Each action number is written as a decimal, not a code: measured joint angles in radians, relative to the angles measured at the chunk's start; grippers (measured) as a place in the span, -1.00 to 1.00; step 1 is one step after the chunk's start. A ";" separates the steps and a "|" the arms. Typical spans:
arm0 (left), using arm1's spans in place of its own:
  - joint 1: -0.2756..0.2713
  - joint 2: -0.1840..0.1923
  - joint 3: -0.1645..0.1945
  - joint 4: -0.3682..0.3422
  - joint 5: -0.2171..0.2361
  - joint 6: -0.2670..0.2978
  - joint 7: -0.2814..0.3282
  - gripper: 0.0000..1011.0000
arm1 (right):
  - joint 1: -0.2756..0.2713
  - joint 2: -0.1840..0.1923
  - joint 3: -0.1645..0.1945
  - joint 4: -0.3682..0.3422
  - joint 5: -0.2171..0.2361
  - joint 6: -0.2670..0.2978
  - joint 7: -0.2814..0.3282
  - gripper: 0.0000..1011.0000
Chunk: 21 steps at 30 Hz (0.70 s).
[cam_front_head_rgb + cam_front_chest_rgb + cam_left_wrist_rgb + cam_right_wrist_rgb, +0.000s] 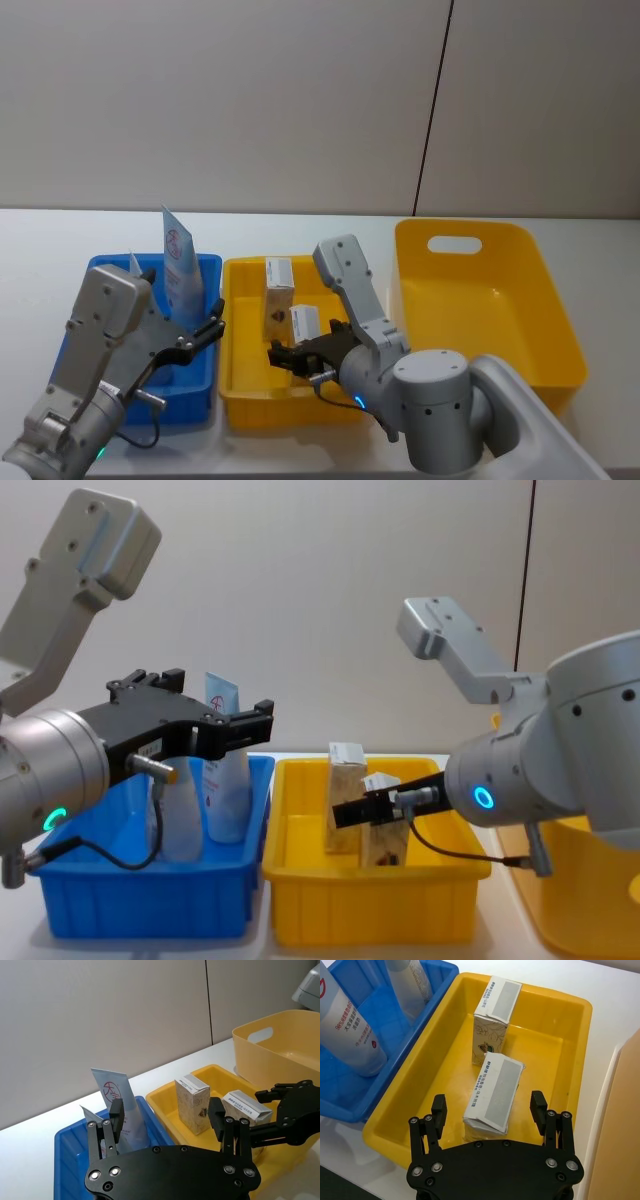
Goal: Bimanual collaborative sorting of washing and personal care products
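Carton pick pending, both hands wide

Right hand (488,1103) hovers with fingers spread wide. The nearer cream carton (493,1091) lies between and below them in the yellow tray (540,1055), and a second carton (495,1012) stands just beyond. Judged step: grasp, which calls for descent and a squeeze. Left hand (166,1109), wide and holding nothing, faces the pale-blue tube (132,1115) in the blue tray (67,1145). White bench (40,240), grey panelled wall.

The left gripper (205,335) hangs raised just left of the small yellow tray (250,405), fingers spread wide, its arm bent up at the elbow. The right gripper (285,355) hovers low over that tray, fingers spread too
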 joint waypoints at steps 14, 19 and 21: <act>0.000 0.000 0.000 0.000 0.000 0.000 0.000 0.98 | 0.001 -0.007 0.000 0.013 -0.007 -0.009 -0.003 0.90; 0.000 0.000 0.000 0.000 0.000 0.000 0.000 0.98 | 0.001 -0.008 0.000 0.015 -0.008 -0.011 -0.003 0.64; 0.000 0.000 0.000 0.000 0.000 0.000 0.000 0.98 | 0.001 -0.008 0.000 0.016 -0.008 -0.011 -0.003 0.53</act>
